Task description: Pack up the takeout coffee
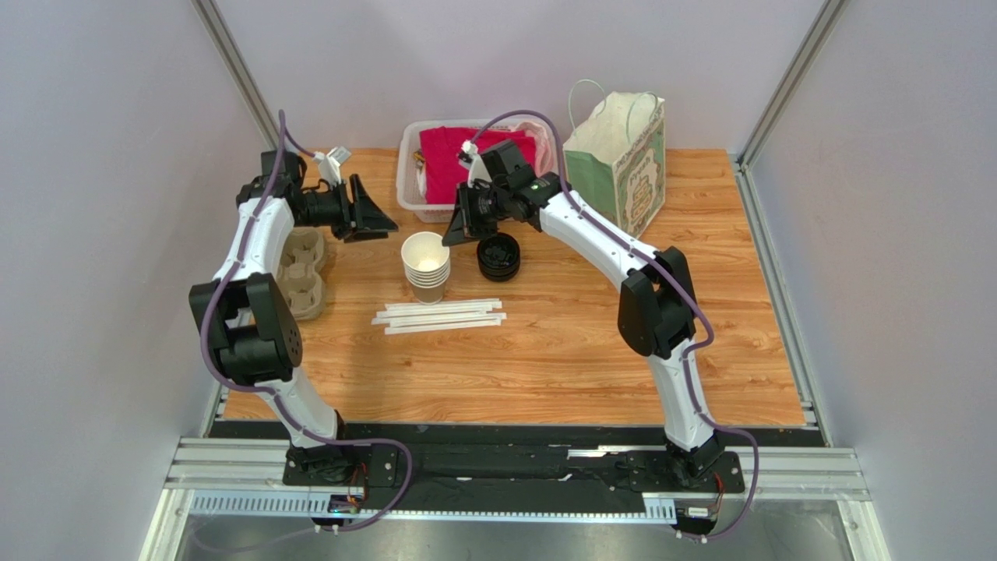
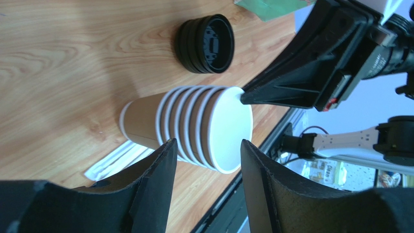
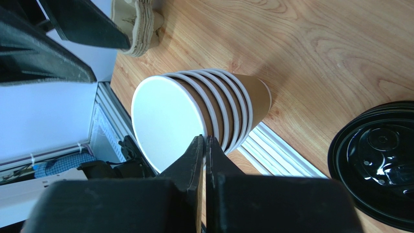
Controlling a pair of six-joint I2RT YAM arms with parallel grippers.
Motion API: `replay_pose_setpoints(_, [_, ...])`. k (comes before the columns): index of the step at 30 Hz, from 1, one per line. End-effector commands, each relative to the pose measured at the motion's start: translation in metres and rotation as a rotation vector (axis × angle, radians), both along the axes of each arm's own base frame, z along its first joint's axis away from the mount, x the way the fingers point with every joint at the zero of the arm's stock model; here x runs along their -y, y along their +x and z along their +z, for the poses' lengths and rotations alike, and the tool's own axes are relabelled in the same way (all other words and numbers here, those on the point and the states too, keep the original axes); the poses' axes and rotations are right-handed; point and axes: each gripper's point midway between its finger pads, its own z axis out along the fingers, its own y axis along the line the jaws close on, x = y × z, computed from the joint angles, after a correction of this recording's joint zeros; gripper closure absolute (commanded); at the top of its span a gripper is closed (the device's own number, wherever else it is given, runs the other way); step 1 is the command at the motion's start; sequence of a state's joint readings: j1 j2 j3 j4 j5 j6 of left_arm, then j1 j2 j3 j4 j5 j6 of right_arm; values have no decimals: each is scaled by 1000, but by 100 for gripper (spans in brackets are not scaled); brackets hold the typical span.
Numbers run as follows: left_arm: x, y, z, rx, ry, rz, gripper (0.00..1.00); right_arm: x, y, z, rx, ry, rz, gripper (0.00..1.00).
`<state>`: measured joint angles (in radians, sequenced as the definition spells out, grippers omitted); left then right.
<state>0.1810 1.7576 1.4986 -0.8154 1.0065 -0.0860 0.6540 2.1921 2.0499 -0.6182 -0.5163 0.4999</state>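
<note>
Left gripper (image 2: 208, 145): jaws apart, holding nothing.
Right gripper (image 3: 204, 140): jaws pressed together, tips at the rim of the cup stack (image 3: 194, 111).

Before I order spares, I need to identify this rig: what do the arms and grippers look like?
Both the left arm and right arm have white link shells with black joint housings, and a purple-grey cable loops along each. The left gripper and right gripper are black, with wedge-shaped fingers.
</note>
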Motion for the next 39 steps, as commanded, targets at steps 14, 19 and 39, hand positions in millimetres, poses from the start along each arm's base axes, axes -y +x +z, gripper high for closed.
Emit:
replay_pose_setpoints(14, [36,-35,-1,-33,-69,-87,62,-9,1,33,31,100,12,100])
replay_pose_setpoints(19, [36,-33,-14,-54,-41,-82,62,-11,-2,33,13,118,26,100])
replay_pose_setpoints(39, [30,-22,-8,-24,33,-60,55,-20,0,64,20,250,60,100])
